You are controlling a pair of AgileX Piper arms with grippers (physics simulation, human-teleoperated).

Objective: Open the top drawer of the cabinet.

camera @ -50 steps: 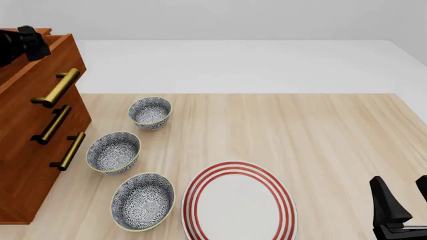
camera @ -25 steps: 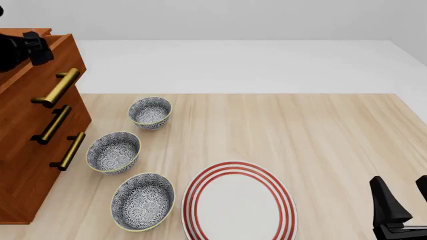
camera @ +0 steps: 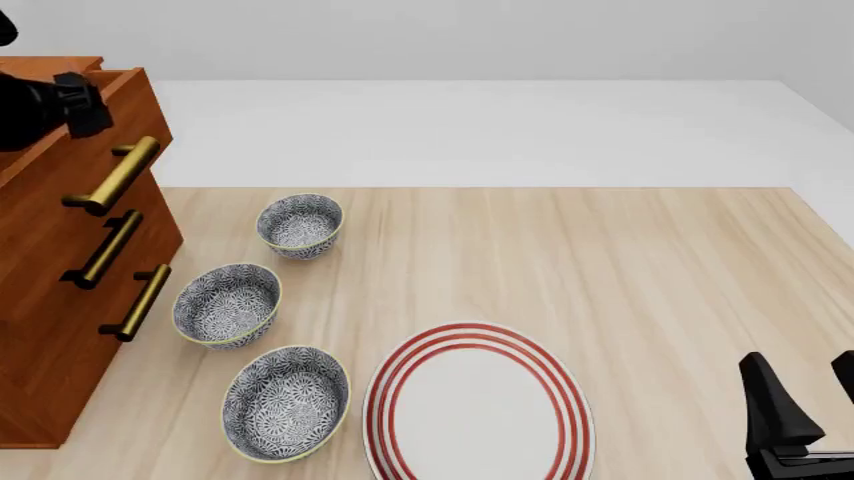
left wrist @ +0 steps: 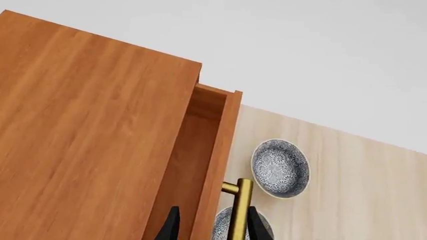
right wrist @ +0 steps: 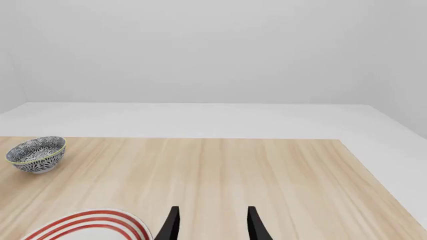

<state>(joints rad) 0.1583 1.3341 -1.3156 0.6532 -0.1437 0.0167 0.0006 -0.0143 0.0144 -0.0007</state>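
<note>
Above the top drawer (left wrist: 215, 165), the left gripper (left wrist: 207, 227) points down, jaws spread astride its front panel.

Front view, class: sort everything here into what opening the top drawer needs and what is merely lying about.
Needed: reddish-brown wooden cabinet; its top drawer; left hand.
Lying about: three patterned bowls; red-ringed white plate; right hand.

Bright even render light; shadows faint and soft; no glare; sharp throughout.
</note>
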